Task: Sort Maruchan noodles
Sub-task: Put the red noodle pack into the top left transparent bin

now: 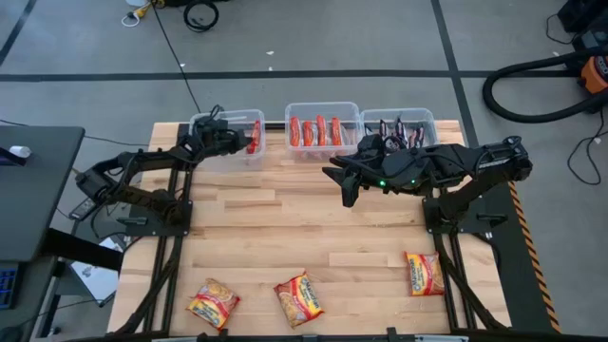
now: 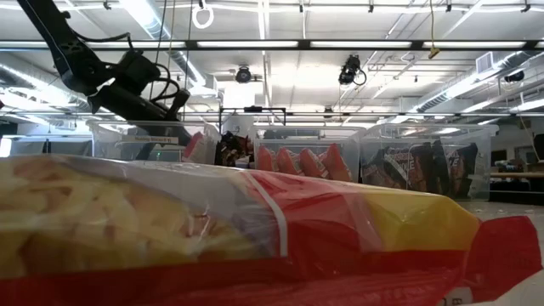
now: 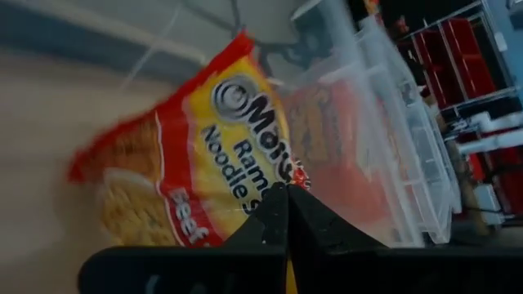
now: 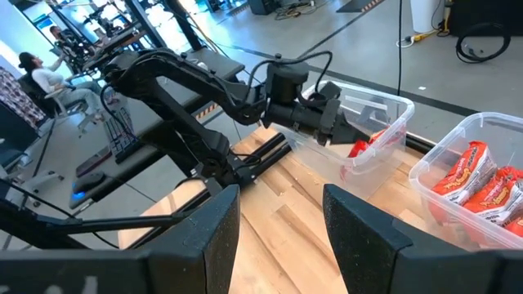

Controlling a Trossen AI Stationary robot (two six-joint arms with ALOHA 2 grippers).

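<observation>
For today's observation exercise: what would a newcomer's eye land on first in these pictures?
Probably the left gripper at the table's far edge, shut on an orange-yellow noodle packet at the left clear bin. Next, the middle bin lined with red packets, and three orange-yellow packets lying loose along the near edge.

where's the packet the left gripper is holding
In the high view it hangs over the left bin at the table's far edge, pinched in the left gripper: an orange-yellow packet.
</observation>
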